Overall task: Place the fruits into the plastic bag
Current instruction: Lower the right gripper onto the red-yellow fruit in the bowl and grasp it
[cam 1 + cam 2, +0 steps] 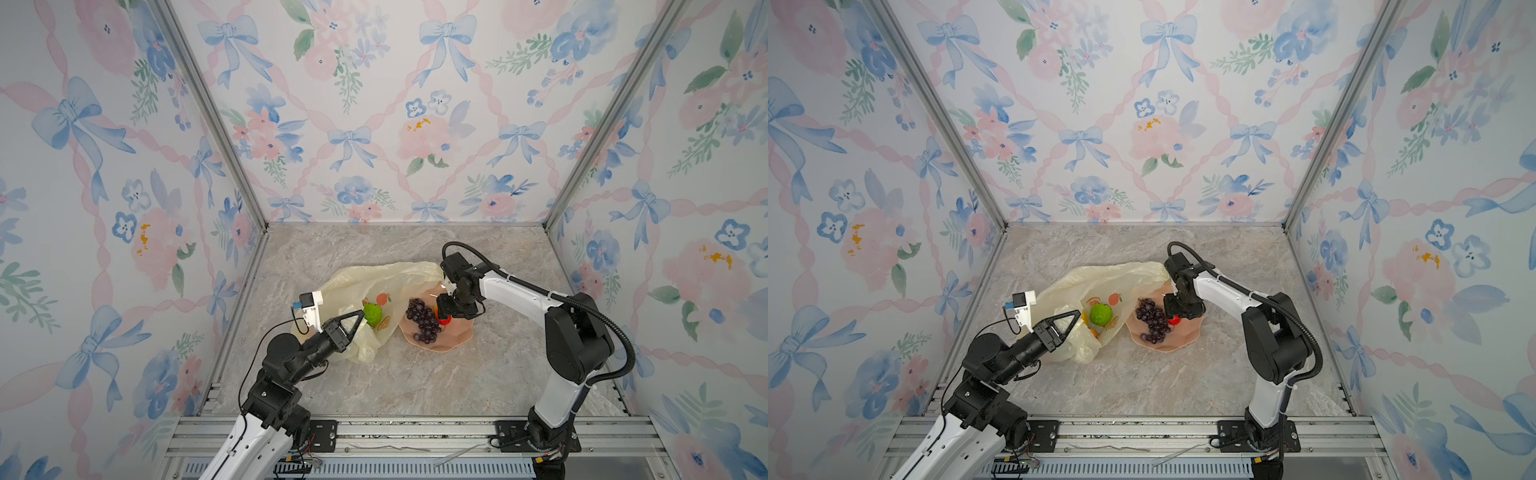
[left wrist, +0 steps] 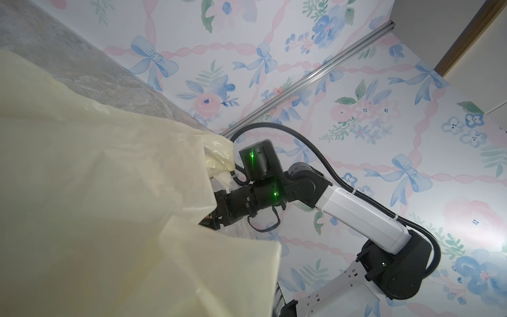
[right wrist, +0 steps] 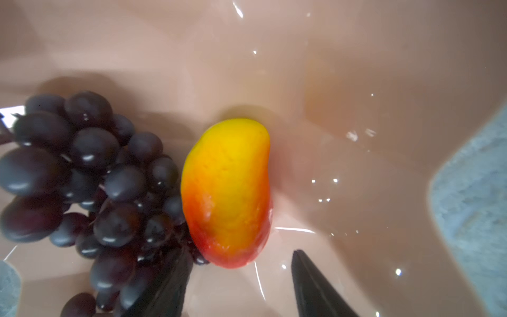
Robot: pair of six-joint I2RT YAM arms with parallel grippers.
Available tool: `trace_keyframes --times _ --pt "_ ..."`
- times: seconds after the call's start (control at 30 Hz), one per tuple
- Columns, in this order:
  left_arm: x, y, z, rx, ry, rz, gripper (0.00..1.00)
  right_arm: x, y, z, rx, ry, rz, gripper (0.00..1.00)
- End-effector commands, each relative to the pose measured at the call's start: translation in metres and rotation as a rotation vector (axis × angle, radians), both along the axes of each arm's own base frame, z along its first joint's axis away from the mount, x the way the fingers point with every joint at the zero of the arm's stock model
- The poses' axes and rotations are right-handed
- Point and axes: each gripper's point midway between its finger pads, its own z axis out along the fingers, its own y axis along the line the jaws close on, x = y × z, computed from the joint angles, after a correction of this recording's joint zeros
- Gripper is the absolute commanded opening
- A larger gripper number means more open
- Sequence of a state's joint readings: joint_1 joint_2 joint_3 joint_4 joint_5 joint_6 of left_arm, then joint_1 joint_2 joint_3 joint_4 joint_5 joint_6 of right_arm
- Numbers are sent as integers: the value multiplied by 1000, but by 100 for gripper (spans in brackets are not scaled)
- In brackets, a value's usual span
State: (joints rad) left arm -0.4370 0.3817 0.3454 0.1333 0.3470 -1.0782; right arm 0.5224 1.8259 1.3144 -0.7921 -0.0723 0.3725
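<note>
While my left gripper (image 1: 358, 315) is pinching the plastic bag (image 1: 374, 278) shut, my open right gripper (image 3: 242, 252) is flanking the mango's (image 3: 227, 186) lower end, its length running up-frame.

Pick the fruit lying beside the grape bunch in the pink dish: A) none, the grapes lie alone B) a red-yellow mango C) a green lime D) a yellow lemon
B: in the right wrist view the red-yellow mango rests in the pink dish right beside the grape bunch, just ahead of the open right gripper; the green lime lies over at the plastic bag.
</note>
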Motion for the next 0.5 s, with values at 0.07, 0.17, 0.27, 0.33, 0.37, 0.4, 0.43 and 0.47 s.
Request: trace_keyframes --times 0.07,0.17,0.27,0.33,0.37,0.4,0.43,0.47 --pt "1 4 4 -15 -17 23 0 15 -2 -5 -25 -20 4 62" --pt "2 4 3 -11 -14 25 0 20 -2 -6 -41 -33 3 62" --pt "3 3 4 -9 -14 25 0 25 -5 -9 -65 -41 5 62" --pt "4 4 3 -9 -13 28 0 28 -5 -11 -78 -45 8 62" --pt "4 3 3 -9 -13 29 0 29 -6 -13 -85 -44 10 62" --pt "5 3 3 -9 -12 28 0 29 -6 -15 -90 -43 12 62" --pt "5 3 3 -9 -11 29 0 29 -7 -16 -93 -43 14 62" --pt "5 3 4 -9 -11 29 0 30 -6 -18 -93 -42 15 62"
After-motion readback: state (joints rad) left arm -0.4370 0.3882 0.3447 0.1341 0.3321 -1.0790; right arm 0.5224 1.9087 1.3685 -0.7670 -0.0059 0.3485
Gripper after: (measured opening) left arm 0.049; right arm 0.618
